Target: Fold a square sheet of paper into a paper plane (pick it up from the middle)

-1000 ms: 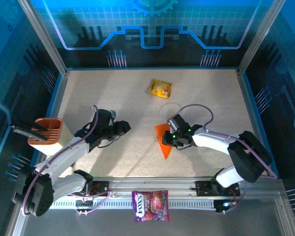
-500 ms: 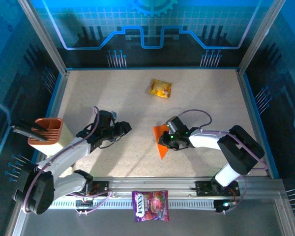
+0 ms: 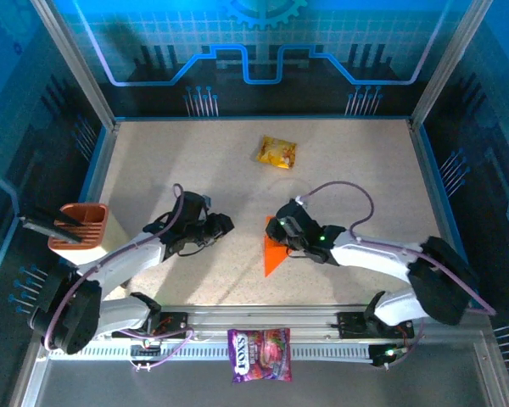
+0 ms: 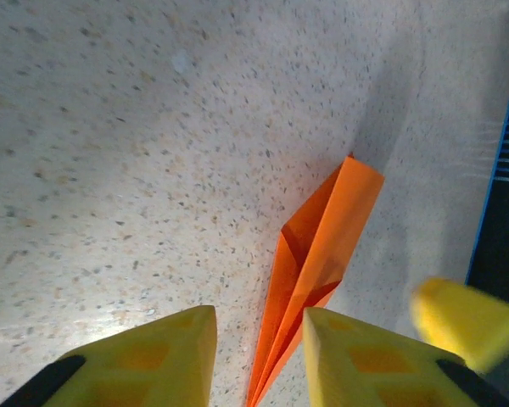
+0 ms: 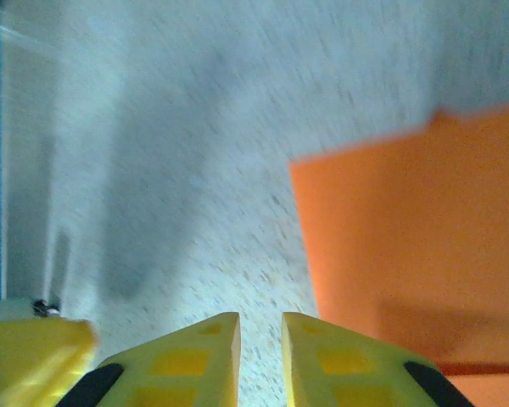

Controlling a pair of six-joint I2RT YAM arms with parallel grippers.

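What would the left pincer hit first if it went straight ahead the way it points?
Most likely the orange paper plane: its near tip lies in the gap of the open left pincer. The pincer's height above the table is unclear.

Paper plane (image 3: 273,253) flanked by left gripper (image 3: 226,225) and right gripper (image 3: 277,231) (latter at its far end), snack packet (image 3: 276,153) well behind.

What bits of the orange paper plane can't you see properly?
Top view: the wide end of the paper plane is partly covered by the right gripper.
Left wrist view: the plane's tip runs off the bottom edge.
Right wrist view: blur hides the creases, and the right edge cuts the paper off.
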